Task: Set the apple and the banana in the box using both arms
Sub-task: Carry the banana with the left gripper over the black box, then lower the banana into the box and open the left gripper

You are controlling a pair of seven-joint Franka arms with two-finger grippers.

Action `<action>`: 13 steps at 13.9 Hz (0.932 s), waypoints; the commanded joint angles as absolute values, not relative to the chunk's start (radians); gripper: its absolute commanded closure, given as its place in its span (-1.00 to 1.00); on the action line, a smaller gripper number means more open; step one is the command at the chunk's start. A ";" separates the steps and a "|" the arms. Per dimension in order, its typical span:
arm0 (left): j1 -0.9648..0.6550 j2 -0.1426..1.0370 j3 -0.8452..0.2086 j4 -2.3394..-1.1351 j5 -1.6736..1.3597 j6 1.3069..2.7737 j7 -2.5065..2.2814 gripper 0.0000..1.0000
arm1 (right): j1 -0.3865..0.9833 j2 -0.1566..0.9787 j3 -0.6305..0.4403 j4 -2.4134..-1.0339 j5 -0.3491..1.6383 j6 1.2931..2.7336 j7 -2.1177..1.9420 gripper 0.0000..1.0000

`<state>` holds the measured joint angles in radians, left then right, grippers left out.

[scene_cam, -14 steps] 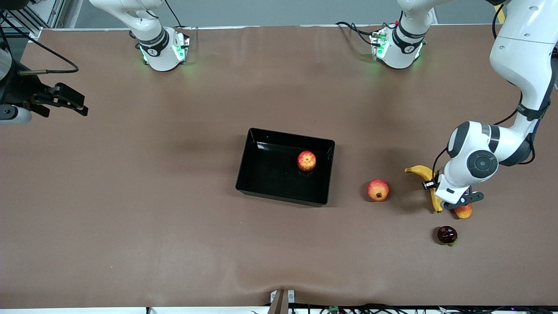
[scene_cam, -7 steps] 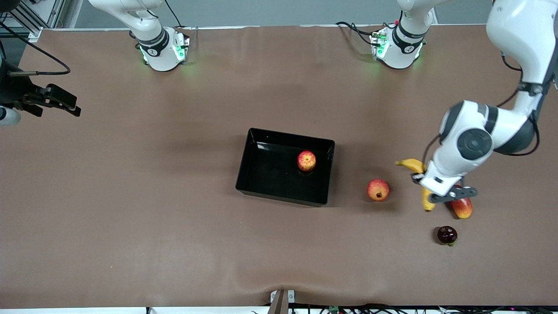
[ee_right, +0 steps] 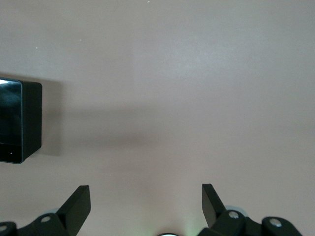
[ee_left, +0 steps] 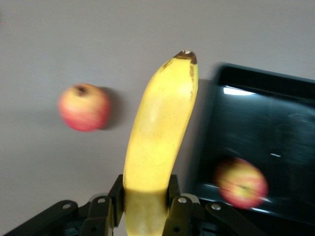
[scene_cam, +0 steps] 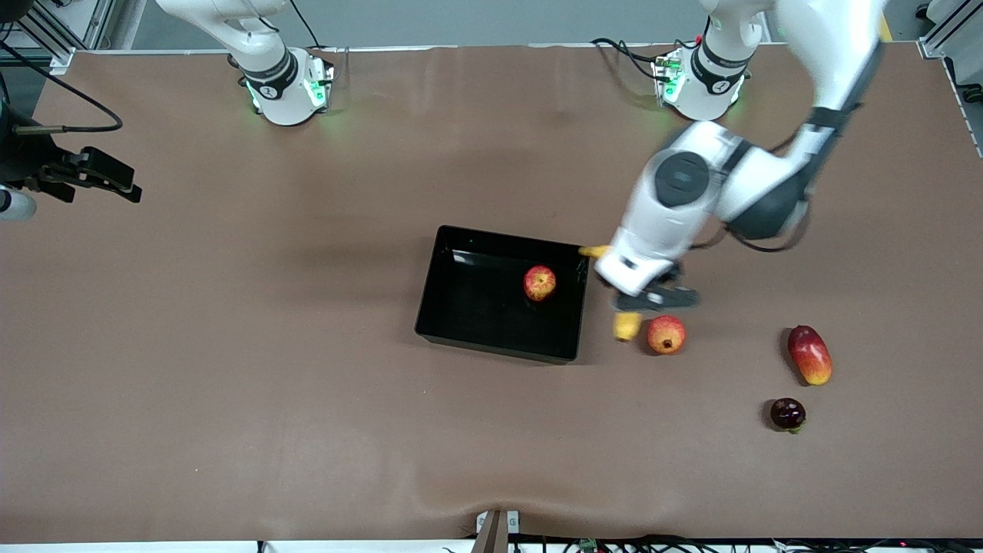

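Observation:
The apple (scene_cam: 540,283) lies in the black box (scene_cam: 461,315), near the wall toward the left arm's end. My left gripper (scene_cam: 643,295) is shut on the yellow banana (scene_cam: 627,326) and holds it in the air over the table just beside that wall, above the round red-orange fruit. In the left wrist view the banana (ee_left: 157,132) stands out from between the fingers (ee_left: 173,189), with the box (ee_left: 280,118) and the apple (ee_left: 241,183) beside it. My right gripper (scene_cam: 127,184) waits open and empty at the right arm's end of the table; it also shows in the right wrist view (ee_right: 146,196).
A round red-orange fruit with a dark crown (scene_cam: 666,334) lies beside the box, toward the left arm's end. A red-yellow mango (scene_cam: 809,354) and a dark purple fruit (scene_cam: 787,413) lie farther toward that end. The box's corner (ee_right: 22,123) shows in the right wrist view.
My left gripper has lifted the banana from beside the mango and carried it toward the box. The mango now lies uncovered. My right gripper drew back slightly, then stayed still.

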<state>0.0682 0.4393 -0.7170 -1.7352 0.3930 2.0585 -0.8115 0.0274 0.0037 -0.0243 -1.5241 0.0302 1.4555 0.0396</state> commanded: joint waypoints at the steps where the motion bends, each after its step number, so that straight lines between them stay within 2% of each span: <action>1: -0.030 0.527 -0.713 -1.614 0.387 2.023 -0.864 1.00 | 0.026 -0.008 -0.028 -1.529 0.028 1.448 0.037 -1.00; 4: -0.148 0.618 -0.700 -1.521 0.391 2.023 -0.917 1.00 | 0.026 -0.008 -0.029 -1.531 0.028 1.436 0.037 -1.00; 7: -0.295 0.689 -0.609 -1.428 0.388 2.023 -0.942 1.00 | 0.020 -0.008 -0.029 -1.528 0.028 1.436 0.037 -1.00; 10: -0.435 0.706 -0.482 -1.414 0.379 2.023 -0.942 1.00 | 0.018 -0.008 -0.029 -1.531 0.028 1.436 0.037 -1.00; 13: -0.465 0.750 -0.471 -1.370 0.370 2.026 -0.942 1.00 | 0.017 -0.008 -0.029 -1.531 0.028 1.436 0.037 -1.00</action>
<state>-0.4460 0.7185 -0.4822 -1.4344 0.3895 2.0547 -0.9425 0.0239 0.0037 -0.0317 -1.5250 0.0302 1.4420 0.0396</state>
